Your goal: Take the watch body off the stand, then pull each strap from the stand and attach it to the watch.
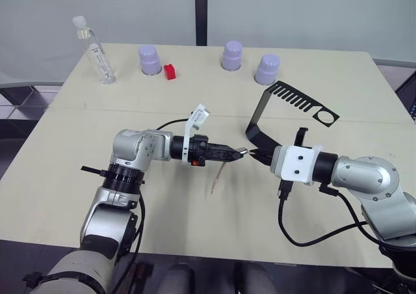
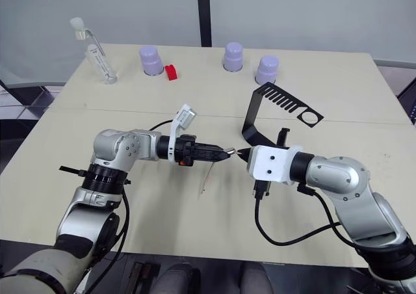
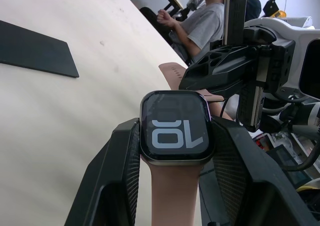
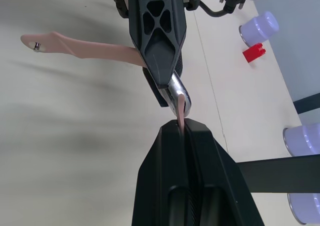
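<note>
- Left wrist view: the left hand clamps the watch at frame centre, one strap hanging below it, the right hand just behind.
- Right wrist view: the right hand's fingers are closed on the second strap, touching the watch edge.
- Left eye view: both hands meet mid-frame over the bench; the stand is upper right.
</note>
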{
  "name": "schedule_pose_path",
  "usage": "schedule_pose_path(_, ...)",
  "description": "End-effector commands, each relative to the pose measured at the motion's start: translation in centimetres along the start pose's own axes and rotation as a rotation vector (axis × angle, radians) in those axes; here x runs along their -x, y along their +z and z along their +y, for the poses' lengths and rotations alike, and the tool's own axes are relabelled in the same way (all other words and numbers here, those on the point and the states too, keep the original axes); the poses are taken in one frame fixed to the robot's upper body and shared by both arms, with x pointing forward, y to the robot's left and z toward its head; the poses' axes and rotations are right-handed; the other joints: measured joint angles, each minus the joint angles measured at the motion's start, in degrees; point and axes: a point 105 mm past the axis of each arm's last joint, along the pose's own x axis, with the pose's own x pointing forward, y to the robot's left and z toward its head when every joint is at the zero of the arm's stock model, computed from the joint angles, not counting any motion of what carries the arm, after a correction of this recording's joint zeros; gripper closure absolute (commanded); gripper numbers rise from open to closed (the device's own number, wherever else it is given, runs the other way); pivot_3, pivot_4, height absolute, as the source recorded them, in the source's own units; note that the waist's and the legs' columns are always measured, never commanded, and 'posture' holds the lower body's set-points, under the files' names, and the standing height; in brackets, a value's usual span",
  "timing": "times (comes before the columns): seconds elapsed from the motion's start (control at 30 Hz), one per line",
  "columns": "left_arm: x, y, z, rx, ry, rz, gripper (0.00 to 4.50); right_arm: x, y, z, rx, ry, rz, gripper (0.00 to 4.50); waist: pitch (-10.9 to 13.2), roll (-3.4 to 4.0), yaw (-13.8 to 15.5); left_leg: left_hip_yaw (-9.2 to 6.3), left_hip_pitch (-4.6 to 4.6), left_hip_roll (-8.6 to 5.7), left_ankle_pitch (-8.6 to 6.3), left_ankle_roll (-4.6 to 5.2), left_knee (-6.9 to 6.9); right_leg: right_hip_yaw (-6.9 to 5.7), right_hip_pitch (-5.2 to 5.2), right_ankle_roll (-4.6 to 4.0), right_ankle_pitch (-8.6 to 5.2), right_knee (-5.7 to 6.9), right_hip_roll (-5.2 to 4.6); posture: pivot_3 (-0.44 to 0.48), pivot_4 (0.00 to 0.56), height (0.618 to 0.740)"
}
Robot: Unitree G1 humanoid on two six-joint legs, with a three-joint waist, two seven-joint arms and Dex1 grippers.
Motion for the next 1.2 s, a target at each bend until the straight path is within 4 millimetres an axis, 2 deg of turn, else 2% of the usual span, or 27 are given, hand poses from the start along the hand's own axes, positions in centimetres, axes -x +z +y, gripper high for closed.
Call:
schedule_pose_path(0.03, -1.49, 0.57, -2.34, -0.066, -0.120, 0.009, 2.92, -0.29, 1.61, 0.07, 0.032, 0.011, -0.065, 4.50, 0.0, 0.00, 0.0, 0.00, 0.00, 0.00, 0.00, 0.00, 0.00, 0.00, 0.00, 0.00, 0.00, 0.00, 0.00, 0.000, 0.150, 0.740)
schedule_pose_path(0.73, -2.05, 0.61, -3.28, -0.096, -0.163, 0.009, 2.92, -0.50, 1.55, -0.34, 0.015, 0.001, -0.061, 4.50, 0.0, 0.00, 0.0, 0.00, 0.00, 0.00, 0.00, 0.00, 0.00, 0.00, 0.00, 0.00, 0.00, 0.00, 0.00, 0.000, 0.150, 0.740)
schedule_pose_path(1.2, -2.09, 0.76, -3.19, -0.117, -0.160, 0.008, 2.92, -0.37, 1.72, -0.45, 0.016, 0.003, -0.062, 4.50, 0.0, 0.00, 0.0, 0.00, 0.00, 0.00, 0.00, 0.00, 0.00, 0.00, 0.00, 0.00, 0.00, 0.00, 0.00, 0.000, 0.150, 0.740)
